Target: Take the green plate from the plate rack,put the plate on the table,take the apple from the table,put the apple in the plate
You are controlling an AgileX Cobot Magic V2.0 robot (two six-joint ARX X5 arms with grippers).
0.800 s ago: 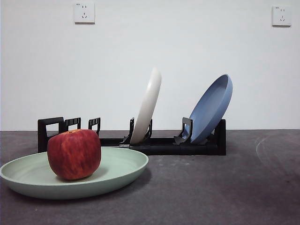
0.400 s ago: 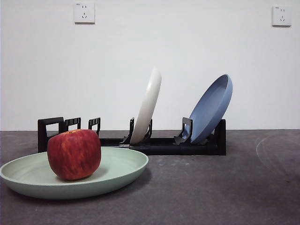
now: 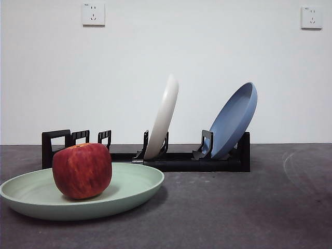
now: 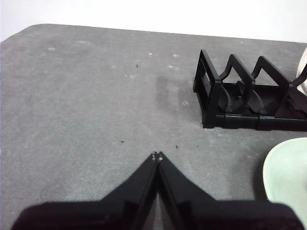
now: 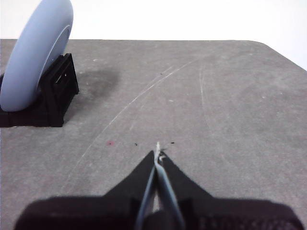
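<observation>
The green plate [image 3: 124,189] lies flat on the table [image 3: 249,207] at the front left, in front of the plate rack [image 3: 176,158]. The dark red apple [image 3: 82,170] sits in the plate, about at its middle. My left gripper [image 4: 157,155] hangs shut and empty above bare table, beside the rack's end [image 4: 211,96]; a sliver of the green plate's rim [image 4: 285,177] shows in its view. My right gripper [image 5: 157,153] is shut too, over bare table off the rack's other end [image 5: 53,96]. Neither arm shows in the front view.
A cream-white plate [image 3: 163,116] and a blue plate [image 3: 233,119] stand tilted in the rack's slots. The blue plate [image 5: 33,57] is also in the right wrist view. Two wall sockets [image 3: 93,14] sit high on the white wall behind.
</observation>
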